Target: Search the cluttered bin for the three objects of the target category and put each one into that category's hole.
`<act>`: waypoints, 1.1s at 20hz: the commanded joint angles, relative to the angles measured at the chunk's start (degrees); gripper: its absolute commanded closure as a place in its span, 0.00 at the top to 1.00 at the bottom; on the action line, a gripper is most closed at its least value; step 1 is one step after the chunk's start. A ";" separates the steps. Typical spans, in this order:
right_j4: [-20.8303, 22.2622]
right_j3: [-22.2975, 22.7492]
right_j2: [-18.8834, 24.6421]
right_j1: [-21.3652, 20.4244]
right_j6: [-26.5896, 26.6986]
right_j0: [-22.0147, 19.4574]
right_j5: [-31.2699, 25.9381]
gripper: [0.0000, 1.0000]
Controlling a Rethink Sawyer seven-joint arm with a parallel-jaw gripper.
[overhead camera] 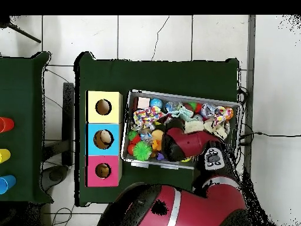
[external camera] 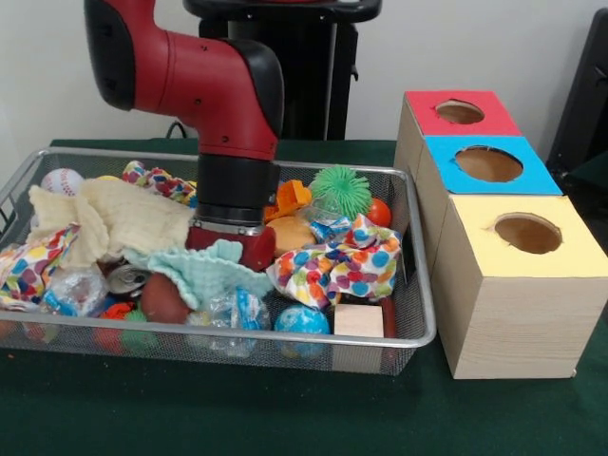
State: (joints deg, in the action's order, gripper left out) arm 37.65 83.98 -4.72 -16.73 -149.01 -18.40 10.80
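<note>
the fingers cannot be made out in either view, so whether they are released or clenched i cannot tell: the arm plunges at a slant into the middle of the wire bin and its black wrist ends among the cloths, with the mint green cloth touching it in front and the cream cloth just beside it. which category is wanted is not shown, so the task's thing is only known to lie somewhere in the clutter around and under the wrist. judging from the front view, the loose hard pieces lie mostly to the side toward the boxes: one green spiky ball, one wooden cube, one blue ball; one baseball sits at the far opposite corner. beside the bin on the desk stand three boxes, each with one hole: red, blue, yellow.
</note>
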 commanded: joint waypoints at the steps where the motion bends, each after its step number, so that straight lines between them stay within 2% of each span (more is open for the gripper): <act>1: 0.84 1.98 -2.62 -4.30 7.29 -4.78 -19.17 0.00; 2: 0.81 3.08 -2.37 -6.26 8.16 -4.89 -21.52 0.00; 6: 1.11 4.54 -3.38 -9.26 8.18 -4.18 -25.72 0.00; 13: 2.13 5.19 -2.18 -8.77 6.92 -6.12 -27.73 0.00; 17: 1.23 6.87 -0.19 -8.76 7.02 -8.53 -28.81 0.00; 18: 0.91 7.34 2.25 -8.22 7.87 -10.92 -28.46 0.00; 21: 0.89 8.23 5.79 -8.15 9.27 -14.25 -27.83 0.00; 22: 0.55 8.90 7.46 -8.24 9.71 -15.76 -27.77 1.00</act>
State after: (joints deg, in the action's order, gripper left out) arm 37.67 85.92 -5.57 -26.67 -149.01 -27.59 -9.58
